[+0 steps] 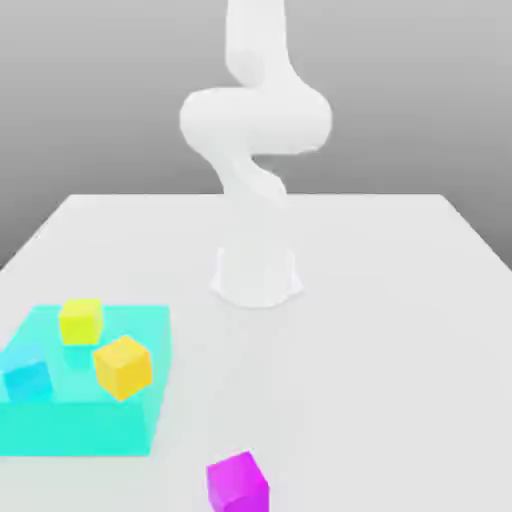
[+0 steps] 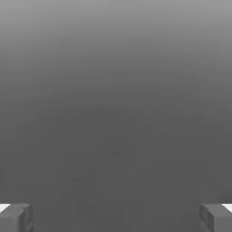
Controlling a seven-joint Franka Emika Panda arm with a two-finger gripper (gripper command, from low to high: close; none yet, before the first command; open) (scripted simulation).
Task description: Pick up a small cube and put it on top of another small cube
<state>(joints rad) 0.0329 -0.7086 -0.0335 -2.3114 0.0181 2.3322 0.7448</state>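
While jaws (image 2: 116, 218) gape, purple cube (image 1: 238, 484) sits w/o stack

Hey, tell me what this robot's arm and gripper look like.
The arm is plain white, with smooth, rounded segments and a flared base; no cables or markings stand out. The gripper has two blocky dark grey fingertips with white patches beside them.

"Where does the exterior view look from?"

"Off the arm and above the worktop (image 1: 350, 350), facing the arm's base (image 1: 256, 275) across it, slanting downward. The base sits well back; the magenta cube (image 1: 238, 484) is nearer the camera."

"And the hand view?"

"From the hand, close behind the tool (image 2: 116, 218), facing plain grey."

"Any shared part?"

"I can't tell of any."
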